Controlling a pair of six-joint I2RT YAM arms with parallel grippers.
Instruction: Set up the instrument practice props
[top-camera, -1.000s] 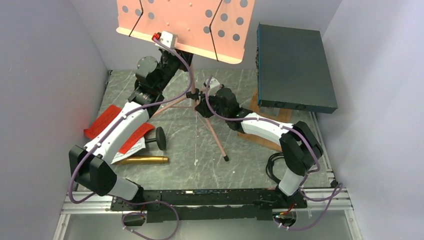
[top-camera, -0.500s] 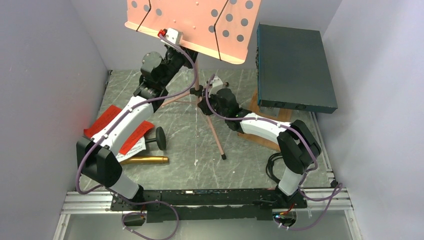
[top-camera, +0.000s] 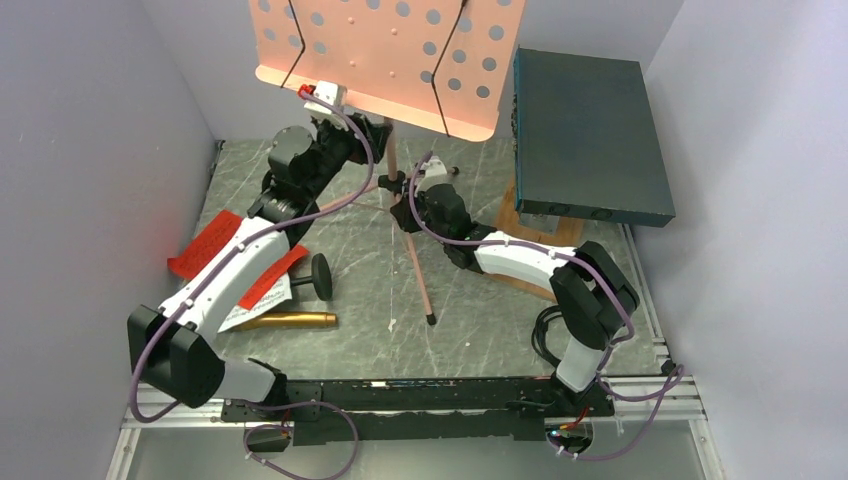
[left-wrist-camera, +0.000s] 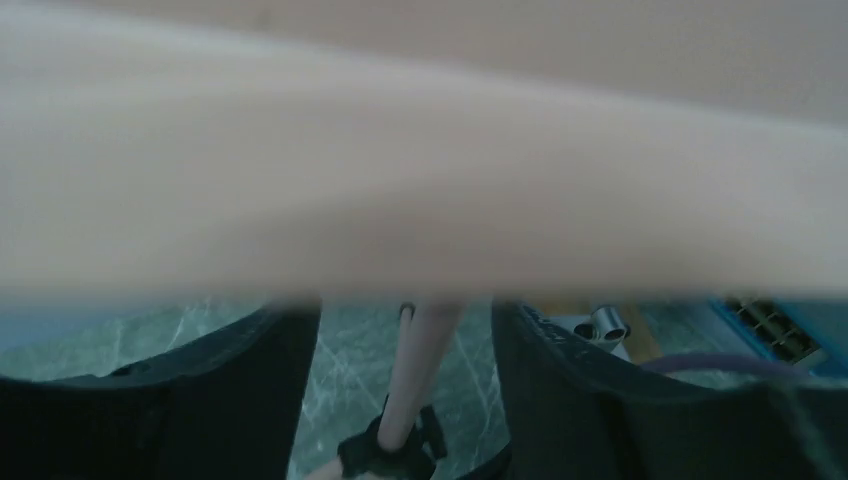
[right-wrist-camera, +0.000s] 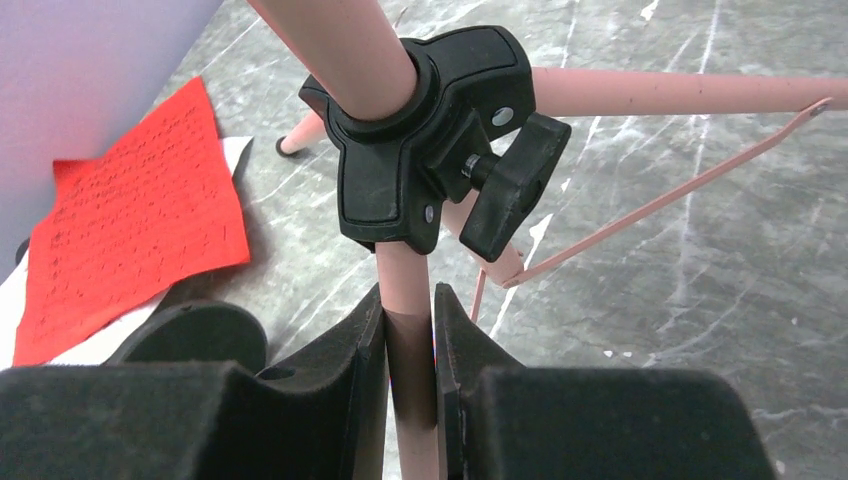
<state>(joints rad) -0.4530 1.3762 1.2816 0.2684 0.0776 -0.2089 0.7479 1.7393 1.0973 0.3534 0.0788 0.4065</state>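
Observation:
The pink perforated music stand (top-camera: 390, 60) stands near upright at the back, its pole (left-wrist-camera: 425, 350) running down to a black hub (right-wrist-camera: 420, 130). My left gripper (top-camera: 365, 130) is just under the desk and is open, with its fingers (left-wrist-camera: 250, 400) on either side of the pole and clear of it. My right gripper (right-wrist-camera: 408, 350) is shut on a pink tripod leg just below the hub. Red and white music sheets (top-camera: 205, 243), the gold microphone (top-camera: 285, 320) and the small black mic stand (top-camera: 322, 276) lie at the left.
A large dark teal box (top-camera: 585, 135) rests on a wooden board (top-camera: 520, 268) at the right. A black cable coil (top-camera: 548, 335) lies by the right arm's base. Grey walls close in on both sides.
My left gripper has opened and let go of the stand. The stand has tipped more upright, its desk shifting right and its near foot sliding left. The right grip is unchanged.

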